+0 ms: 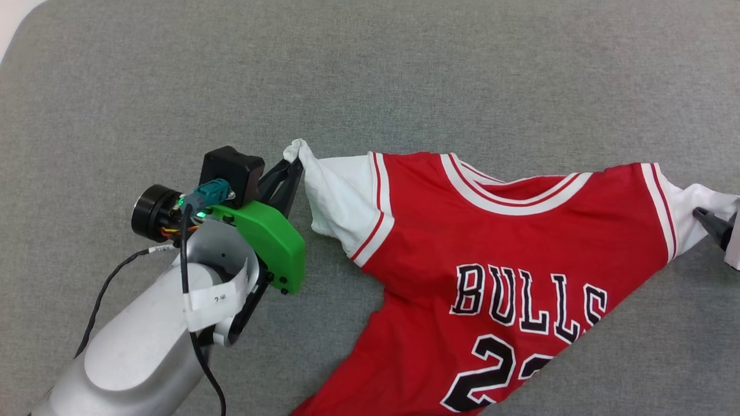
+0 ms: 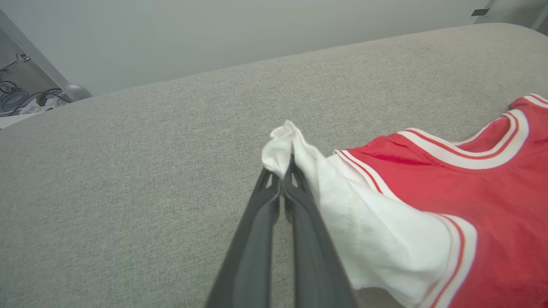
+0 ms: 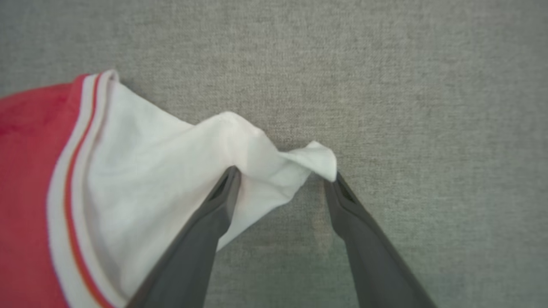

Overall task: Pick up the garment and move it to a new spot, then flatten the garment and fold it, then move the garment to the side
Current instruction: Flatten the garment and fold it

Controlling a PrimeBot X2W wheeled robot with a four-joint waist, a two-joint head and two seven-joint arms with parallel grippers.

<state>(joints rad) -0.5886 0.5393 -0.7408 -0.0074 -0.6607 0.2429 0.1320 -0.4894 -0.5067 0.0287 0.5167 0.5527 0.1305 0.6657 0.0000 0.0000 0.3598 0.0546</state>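
Grey cloth surface (image 1: 404, 69), red garment (image 1: 520, 242) stretched out between both sets of jaws. Left gripper (image 2: 285, 171) is clamped tight on one white sleeve tip. Right gripper (image 3: 284, 174) is spread wide, with the other sleeve's end bunched loose between its fingertips.

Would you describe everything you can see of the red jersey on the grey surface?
The jersey is a red shirt of thin-looking fabric with white short sleeves, red-and-white striped trim at neck and armholes, and black, white-edged BULLS lettering above a partly cut-off number. It lies front up on the grey fabric surface, skewed and unfolded, hem running out of the head view. The left tool is shut on one sleeve tip; the other sleeve end lies within the open right tool.
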